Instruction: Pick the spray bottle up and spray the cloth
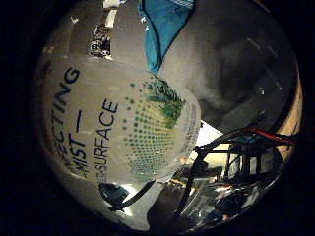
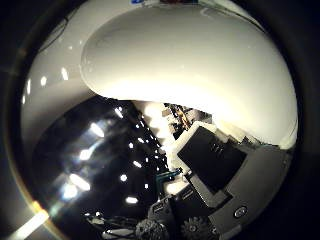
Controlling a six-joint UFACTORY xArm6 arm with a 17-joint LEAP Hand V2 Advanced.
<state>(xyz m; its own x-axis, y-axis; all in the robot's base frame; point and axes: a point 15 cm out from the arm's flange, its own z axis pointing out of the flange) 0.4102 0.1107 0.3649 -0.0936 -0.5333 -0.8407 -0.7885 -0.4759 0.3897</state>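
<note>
The white spray bottle (image 1: 123, 128) fills much of the little finger side view, its printed label with green dots right against my palm. In the thumb side view its smooth white body (image 2: 190, 70) sits just as close. My hand (image 2: 215, 170) shows black and white fingers curled up against the underside of the bottle, holding it. A teal cloth (image 1: 165, 24) lies on the grey surface (image 1: 236, 64) beyond the bottle, apart from it. The bottle's nozzle and trigger are out of sight.
A pale wooden edge (image 1: 295, 118) borders the grey surface. In the thumb side view a dark glossy surface (image 2: 90, 150) with light reflections lies beyond the bottle.
</note>
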